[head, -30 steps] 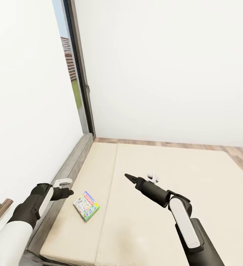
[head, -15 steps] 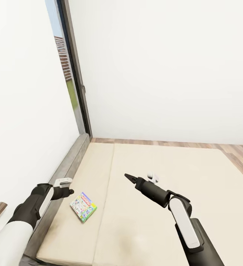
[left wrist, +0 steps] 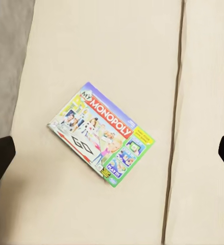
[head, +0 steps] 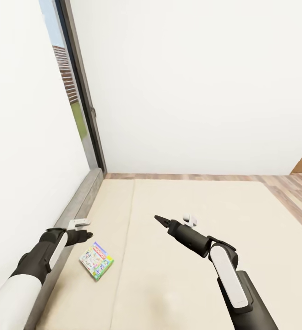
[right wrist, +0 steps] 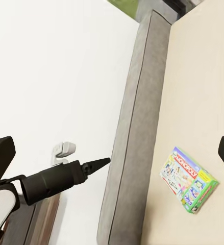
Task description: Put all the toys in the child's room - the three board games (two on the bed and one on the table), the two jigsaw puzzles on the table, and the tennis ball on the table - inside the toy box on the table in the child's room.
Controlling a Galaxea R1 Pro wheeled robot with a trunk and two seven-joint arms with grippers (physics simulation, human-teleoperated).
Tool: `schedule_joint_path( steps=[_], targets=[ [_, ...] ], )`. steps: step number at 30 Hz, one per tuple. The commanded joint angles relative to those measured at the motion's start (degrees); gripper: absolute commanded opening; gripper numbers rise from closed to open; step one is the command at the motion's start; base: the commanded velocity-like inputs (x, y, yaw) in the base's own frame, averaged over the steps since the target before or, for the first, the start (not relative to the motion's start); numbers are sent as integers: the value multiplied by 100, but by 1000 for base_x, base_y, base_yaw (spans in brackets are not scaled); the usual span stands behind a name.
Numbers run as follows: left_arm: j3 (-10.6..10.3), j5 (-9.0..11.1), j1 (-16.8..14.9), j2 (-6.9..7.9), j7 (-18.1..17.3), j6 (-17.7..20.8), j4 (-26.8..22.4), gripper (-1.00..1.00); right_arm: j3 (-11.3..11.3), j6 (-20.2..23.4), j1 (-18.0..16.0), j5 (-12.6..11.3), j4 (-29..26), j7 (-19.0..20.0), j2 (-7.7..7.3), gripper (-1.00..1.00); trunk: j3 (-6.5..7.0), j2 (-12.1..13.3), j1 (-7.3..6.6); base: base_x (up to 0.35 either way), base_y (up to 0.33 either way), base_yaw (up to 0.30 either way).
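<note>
On the bed [head: 206, 256], a board game [left wrist: 102, 131], "MONOPOLY" legible from the left wrist.

One board game [head: 96, 261], one bed [head: 192, 256], two pincers.

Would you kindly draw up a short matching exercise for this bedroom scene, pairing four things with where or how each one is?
Column one:
1. board game
2. left gripper
3. right gripper
4. window

Column two:
A. raised over the middle of the bed, away from any toy
B. lying flat on the mattress near the frame-side edge
C. in the wall on the left, showing brick and grass outside
D. high above the mattress, over the printed box

Pairs: 1-B, 2-D, 3-A, 4-C
</note>
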Motion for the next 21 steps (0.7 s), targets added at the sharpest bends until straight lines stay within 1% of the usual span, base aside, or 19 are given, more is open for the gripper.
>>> schedule_joint_path(
  steps=[1,7,21],
  targets=[
    [9,47,-4,0,3,32,-7,100,-7,26,-4,18,-1,22,4,100,-10,-12,3,0,0,-94],
    [10,47,-2,0,3,25,-7,100,-7,24,-4,17,-1,22,8,100,-5,-12,3,0,0,-38],
    [1,47,-1,0,11,24,-7,100,-7,24,-5,12,-1,22,8,100,-27,-12,3,0,0,-3]
  ],
)
